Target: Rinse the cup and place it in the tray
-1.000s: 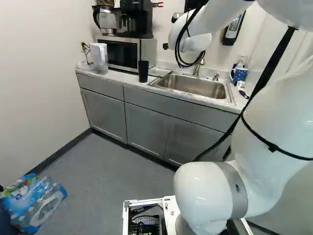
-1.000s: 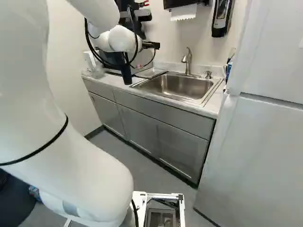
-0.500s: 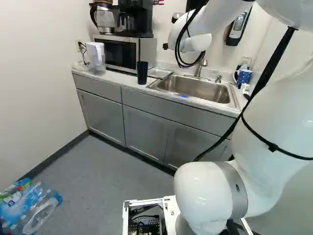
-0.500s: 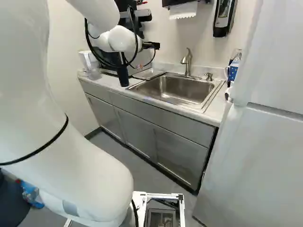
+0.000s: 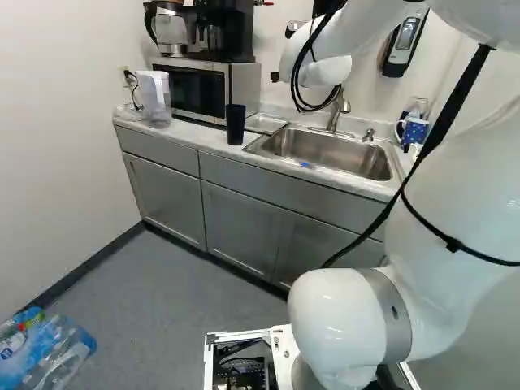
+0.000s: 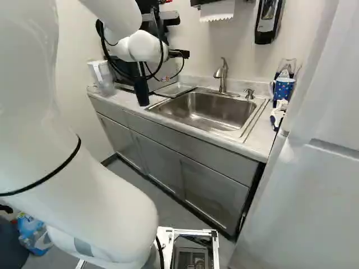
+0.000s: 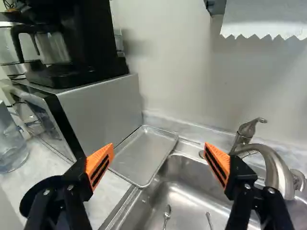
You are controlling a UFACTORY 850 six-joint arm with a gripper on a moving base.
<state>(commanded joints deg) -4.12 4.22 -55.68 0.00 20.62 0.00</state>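
Behind the wrist in the right base view, only a dark part of my gripper [image 6: 179, 54] shows. In the wrist view the gripper [image 7: 159, 163] is open, its orange pads far apart with nothing gripped. The black cup [image 5: 235, 123] stands upright on the counter, left of the sink, near the counter's front; in the wrist view its dark round rim [image 7: 33, 192] shows partly behind one finger. A shallow metal tray [image 7: 145, 154] lies ahead of the fingers, between microwave and sink. The sink [image 6: 210, 109] holds two spoons [image 7: 167, 216], below its faucet [image 7: 273, 165].
A microwave [image 5: 199, 89] with a coffee maker [image 5: 223, 32] on top and a clear pitcher [image 5: 154, 97] stand at the counter's far left. Blue mug [image 6: 283, 88] right of the sink. White fridge [image 6: 303, 185] close on the right. Bottle pack [image 5: 45, 349] on the floor.
The base has moved: counter and sink have shifted and look slightly nearer. A small blue spot now shows on the sink's front rim. The arm keeps its pose; the cup stays put on the counter.
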